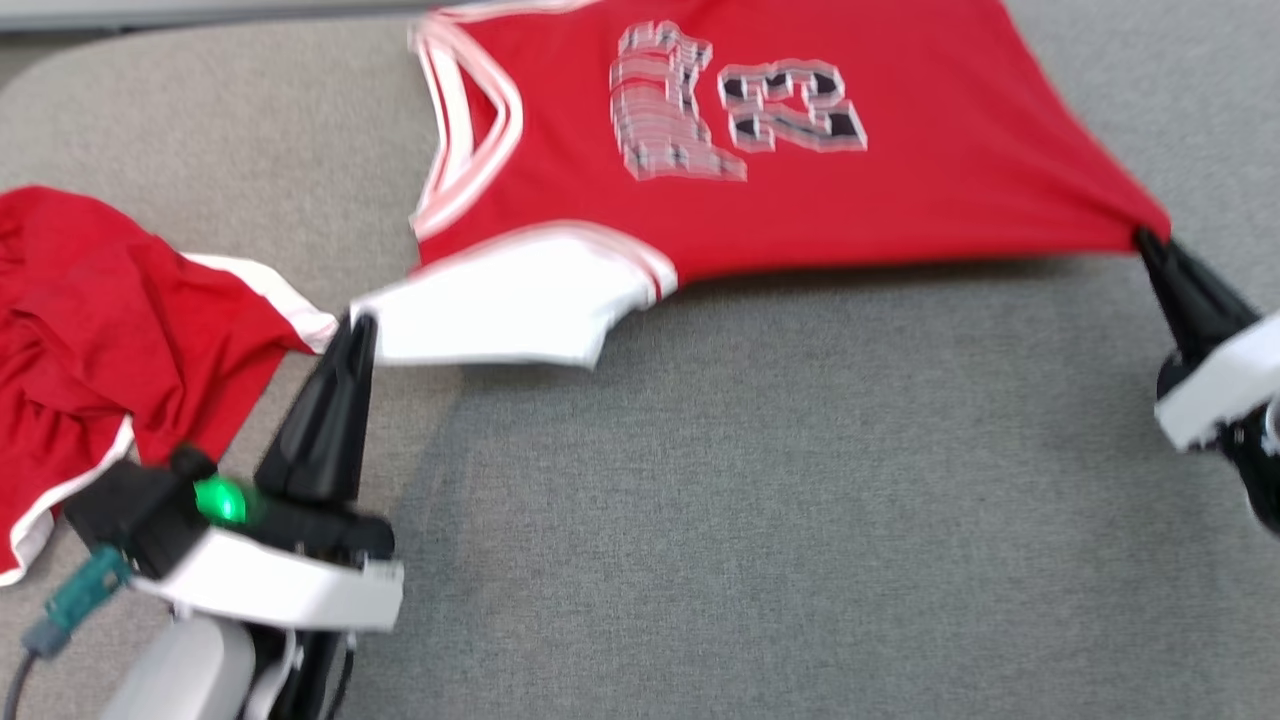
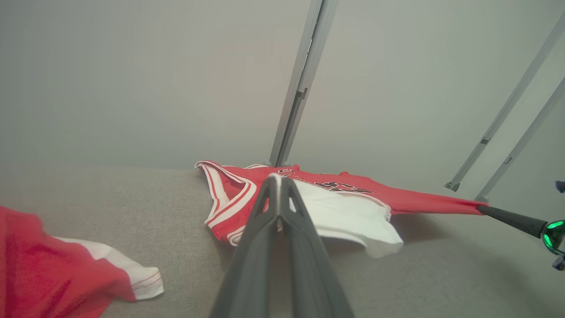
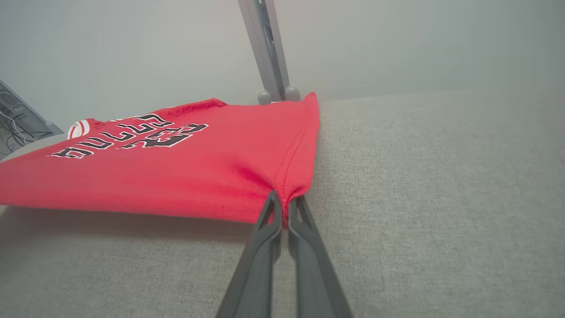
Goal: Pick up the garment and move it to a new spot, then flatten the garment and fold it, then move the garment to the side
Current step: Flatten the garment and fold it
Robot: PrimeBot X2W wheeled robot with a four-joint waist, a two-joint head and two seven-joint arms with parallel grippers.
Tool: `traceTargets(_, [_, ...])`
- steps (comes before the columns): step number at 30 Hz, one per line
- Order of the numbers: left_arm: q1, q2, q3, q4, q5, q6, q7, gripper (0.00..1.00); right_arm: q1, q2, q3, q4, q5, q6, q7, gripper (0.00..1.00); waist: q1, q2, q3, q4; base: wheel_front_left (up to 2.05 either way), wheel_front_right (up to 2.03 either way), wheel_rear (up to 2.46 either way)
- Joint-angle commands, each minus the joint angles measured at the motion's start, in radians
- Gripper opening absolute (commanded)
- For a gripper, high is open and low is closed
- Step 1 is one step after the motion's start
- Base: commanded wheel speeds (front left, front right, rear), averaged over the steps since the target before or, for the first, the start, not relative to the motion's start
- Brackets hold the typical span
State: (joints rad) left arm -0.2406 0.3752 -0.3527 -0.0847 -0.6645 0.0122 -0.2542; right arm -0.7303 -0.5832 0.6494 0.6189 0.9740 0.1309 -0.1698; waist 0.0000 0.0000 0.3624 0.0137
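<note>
- You have the jersey (image 1: 800, 200) at the far middle of the table (image 1: 800, 500), its near edge lifted and stretched between both grippers. This looks like the flattening step.
- Your left gripper (image 1: 358, 325) is closed on the white flap (image 1: 500, 300); your right gripper (image 1: 1148, 240) is closed on the near right hem corner.
- Next, I judge, lower both ends evenly, with the cloth taut.
- Open table lies near and right. A second red garment (image 1: 110, 340) crowds the left, and the jersey's far side lies close to the table's far edge.

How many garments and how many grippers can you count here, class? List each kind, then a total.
Red garments with white trim: 2, the numbered short-sleeved jersey and the crumpled red garment.
Dark two-fingered grippers: 2, left gripper and right gripper.
Total: 4
</note>
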Motion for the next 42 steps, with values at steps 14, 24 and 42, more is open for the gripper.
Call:
traceTargets(14, [0.373,-0.032,-0.015,-0.052,0.024,0.114,-0.01,0.0,0.375,-0.057,-0.015,-0.089,0.069,0.0,-0.082,0.0,0.0,0.0,-0.204,0.012,0.0,0.0,0.0])
traceTargets(24, [0.497,-0.026,-0.015,-0.107,0.037,0.144,-0.011,0.0,0.592,-0.078,-0.103,-0.174,0.051,0.0,-0.093,0.0,0.0,0.0,-0.265,0.03,0.0,0.0,0.0])
traceTargets(42, [0.316,-0.058,-0.043,-0.047,0.014,0.102,0.046,0.0,0.59,0.032,-0.24,-0.255,0.029,0.0,0.113,0.0,0.0,0.0,-0.266,-0.02,0.0,0.0,0.0])
